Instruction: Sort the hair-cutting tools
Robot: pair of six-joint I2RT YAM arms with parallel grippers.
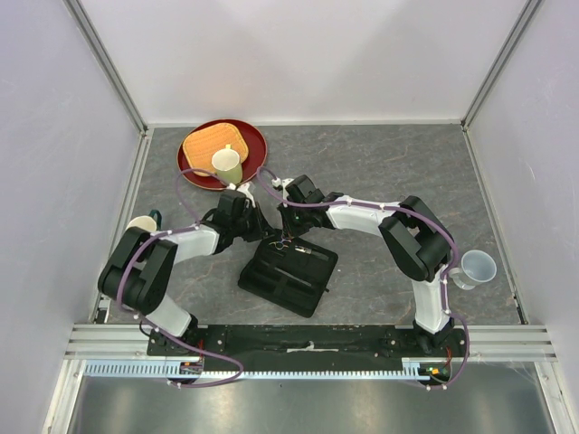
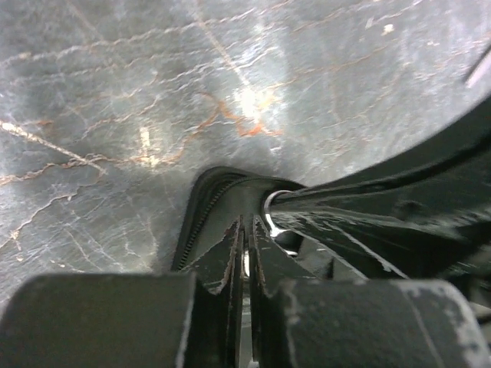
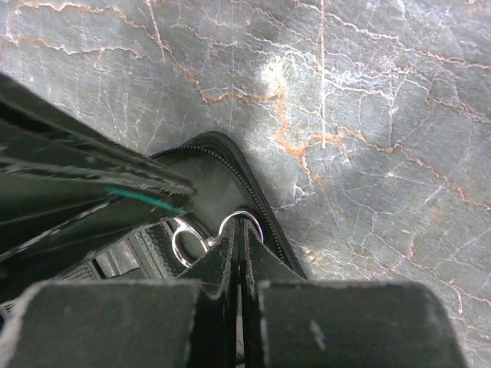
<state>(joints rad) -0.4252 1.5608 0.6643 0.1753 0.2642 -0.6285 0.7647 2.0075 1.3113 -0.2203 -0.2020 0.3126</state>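
Black case [image 1: 262, 278], seemingly silver scissors [image 3: 182, 244]

Light falls from overhead, even and fairly bright in my top view; the pale walls wash out slightly, and the arms throw only soft shadows on the tabletop [image 1: 380, 172]. Both wrist views are dimmer, each with a hot glare patch on the polished stone. The left end effector [image 2: 245, 226] and right end effector [image 3: 239, 236] fill the bottom edge as dark, blurred masses. The scissors [image 3: 245, 214] catch a thin glint. The black case [image 3: 219, 165] swallows detail, and the left wrist view smears toward its right edge.
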